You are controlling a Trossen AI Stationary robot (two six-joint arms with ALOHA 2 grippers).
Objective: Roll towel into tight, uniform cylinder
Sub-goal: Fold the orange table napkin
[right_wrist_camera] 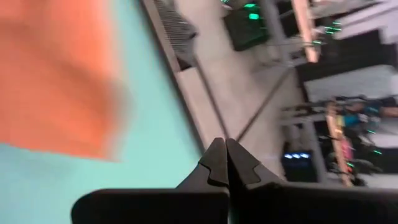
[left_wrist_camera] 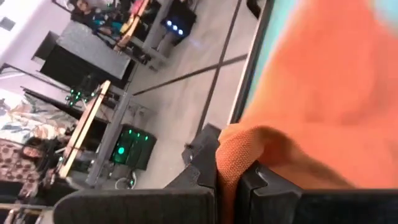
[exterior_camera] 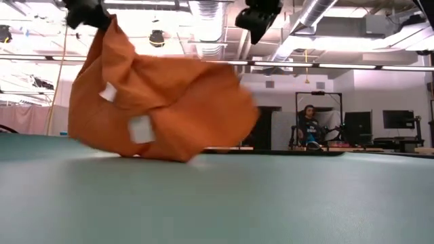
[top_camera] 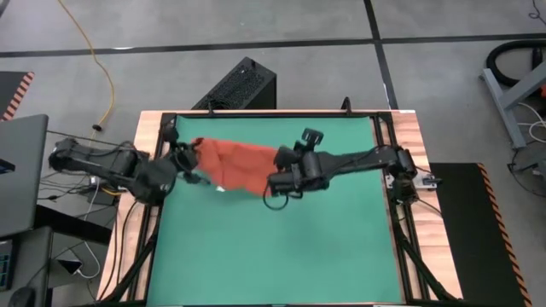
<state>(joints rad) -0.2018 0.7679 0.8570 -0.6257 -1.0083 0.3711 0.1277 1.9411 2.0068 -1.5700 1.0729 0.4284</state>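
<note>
The left end effector (left_wrist_camera: 227, 186) is clenched on a corner of the orange-red towel (top_camera: 239, 166), holding that corner raised above the green mat (top_camera: 281, 247) near the mat's far-left part, its arm reaching in low from the left. The towel hangs bunched, its lower folds resting on the mat, with a white tag (exterior_camera: 141, 129) showing in the low view. The right end effector (right_wrist_camera: 225, 163) is pinched closed on nothing, held above the mat just beside the towel's right edge, its arm stretched in from the right side of the surface.
</note>
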